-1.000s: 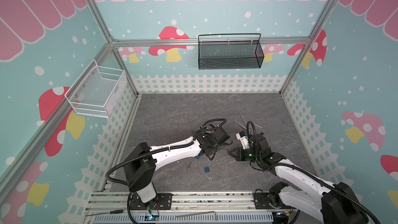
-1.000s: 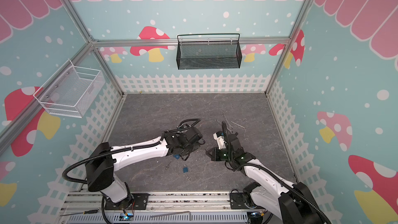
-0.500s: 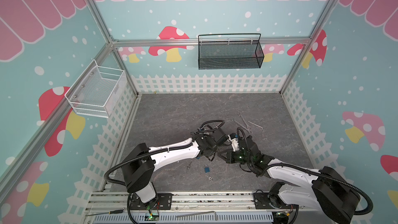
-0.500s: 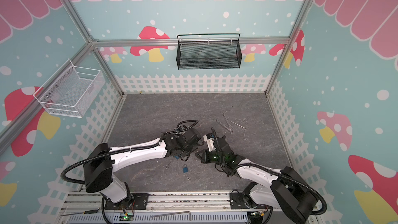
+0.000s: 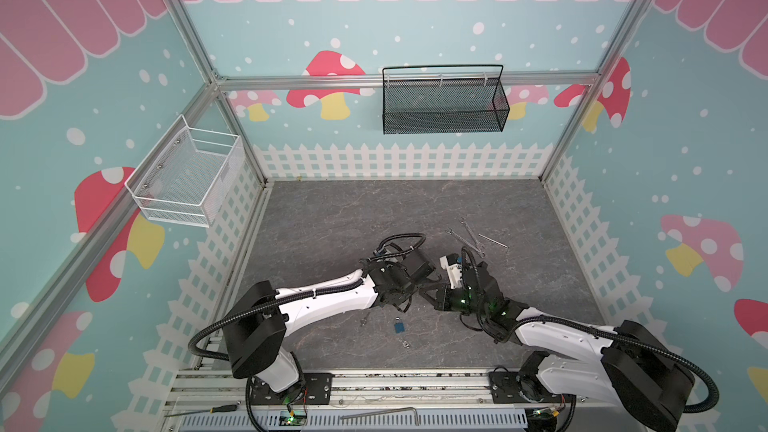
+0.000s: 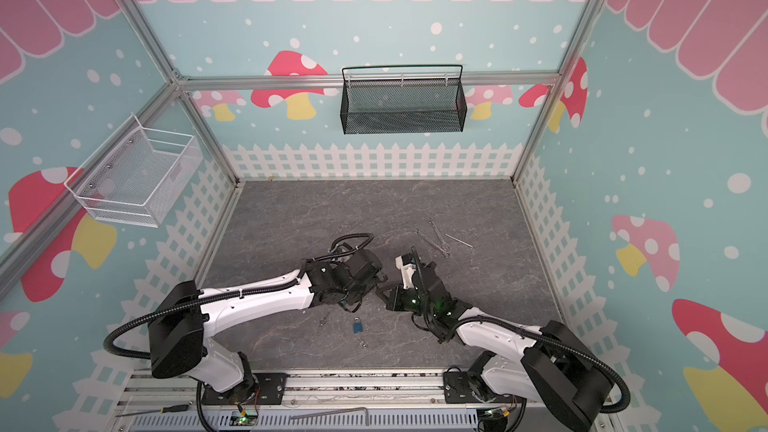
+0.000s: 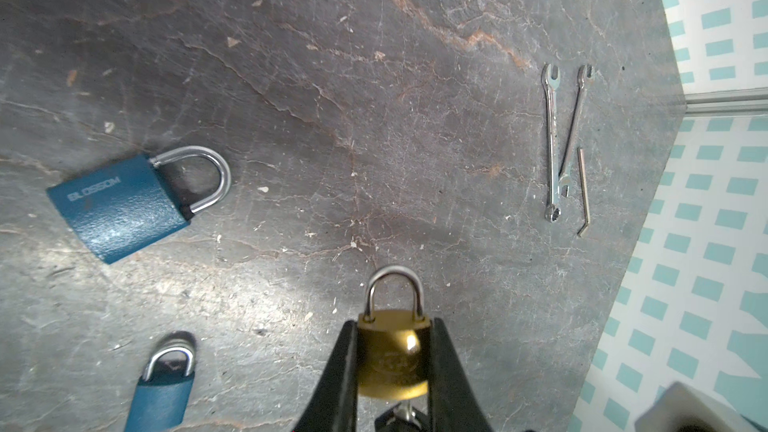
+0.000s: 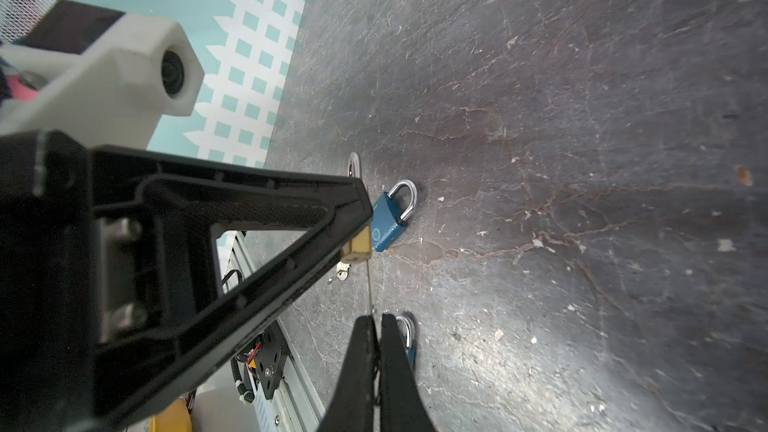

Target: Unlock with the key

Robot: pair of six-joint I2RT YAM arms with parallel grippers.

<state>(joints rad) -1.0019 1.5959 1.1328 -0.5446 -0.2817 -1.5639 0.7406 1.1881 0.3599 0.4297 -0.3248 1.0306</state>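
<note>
Two grips meet above the bench (image 7: 374, 76): the left end effector (image 7: 392, 328) pinches the hard, likely slick brass padlock (image 7: 392, 359) across its body, the right end effector (image 8: 376, 322) clamps the thin, stiff key (image 8: 369, 284) at its keyhole

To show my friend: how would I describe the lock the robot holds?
Over the grey floor, near the middle of its front edge, the left hand clamps a padlock. It alone is brass with a rounded body; the blue padlocks lie on the floor.
</note>
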